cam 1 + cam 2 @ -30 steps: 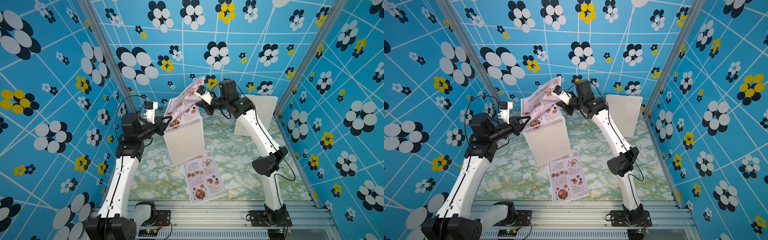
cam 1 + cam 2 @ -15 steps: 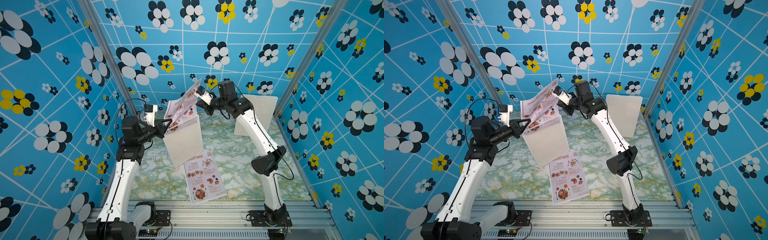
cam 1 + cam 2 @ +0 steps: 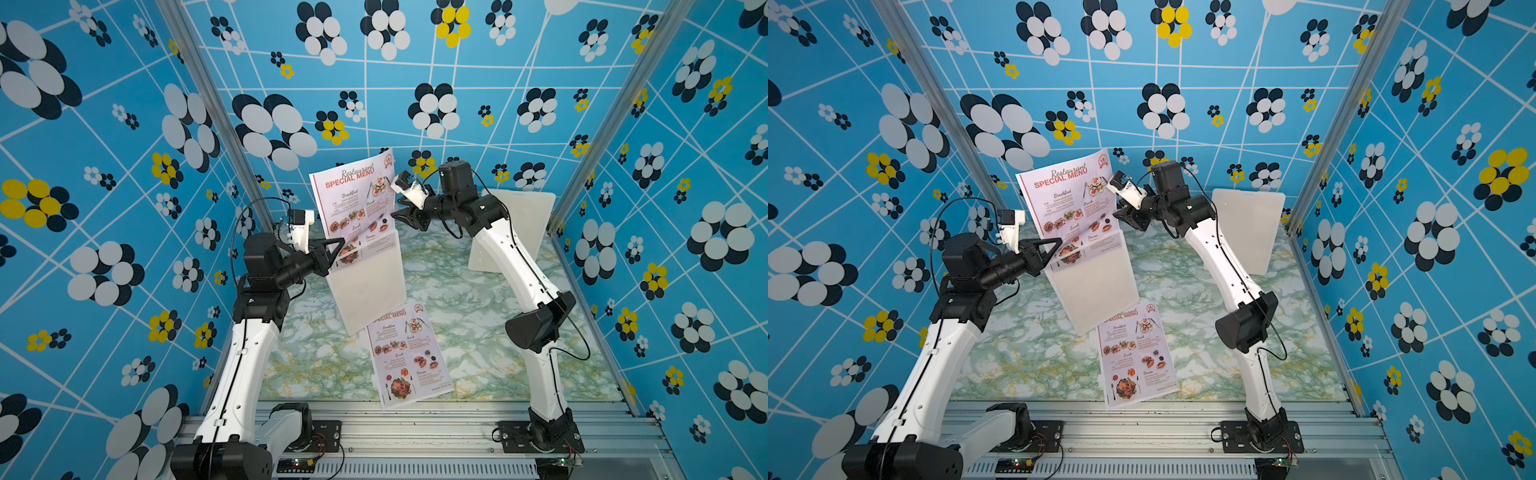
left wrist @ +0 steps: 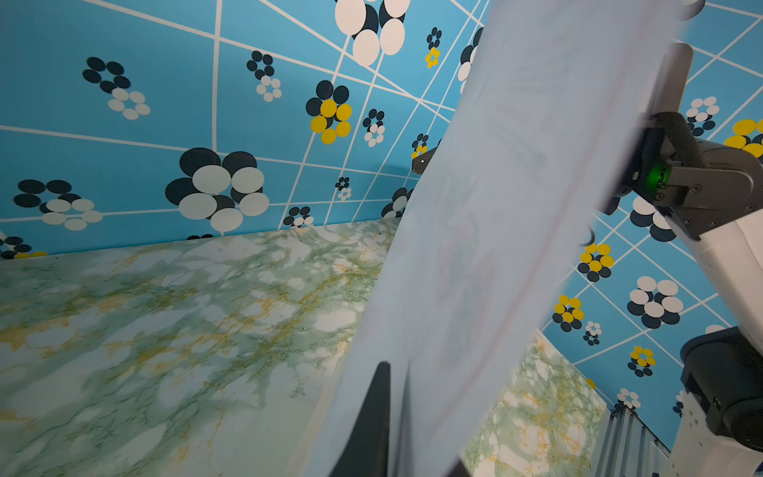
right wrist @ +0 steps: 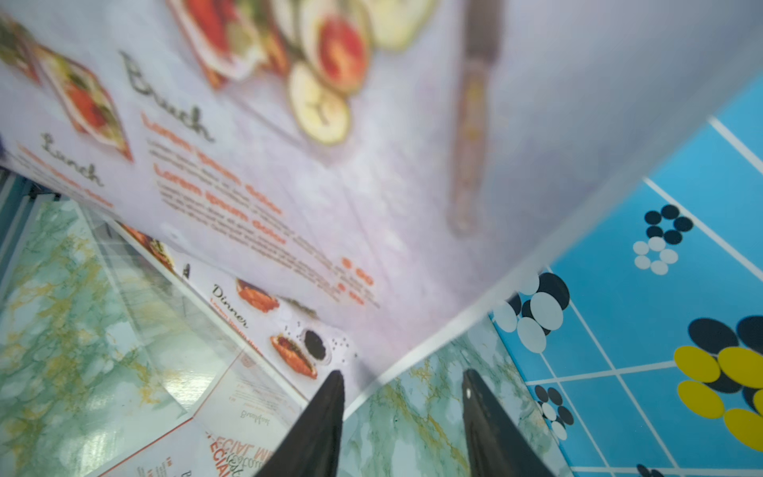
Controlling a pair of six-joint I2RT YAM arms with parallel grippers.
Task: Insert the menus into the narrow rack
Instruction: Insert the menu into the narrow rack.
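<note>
At the open top of the rack (image 3: 370,291), the upright menu (image 3: 357,199) stands with its lower end inside. The left tool (image 3: 337,249) brackets the menu's lower left edge; I cannot tell whether it is pinching. The right tool (image 3: 405,218) is spread at the menu's right edge. A second menu (image 3: 405,357) lies flat on the surface (image 3: 469,316) in front of the rack, and a white panel (image 3: 515,232) stands behind the right arm.

A robotics lab test cell: printed blue flower-patterned panels (image 3: 415,75) wall in a marble-look worktop (image 3: 457,299), with a left arm (image 3: 245,357) and right arm (image 3: 511,257) bolted to an aluminium rail (image 3: 415,432).
</note>
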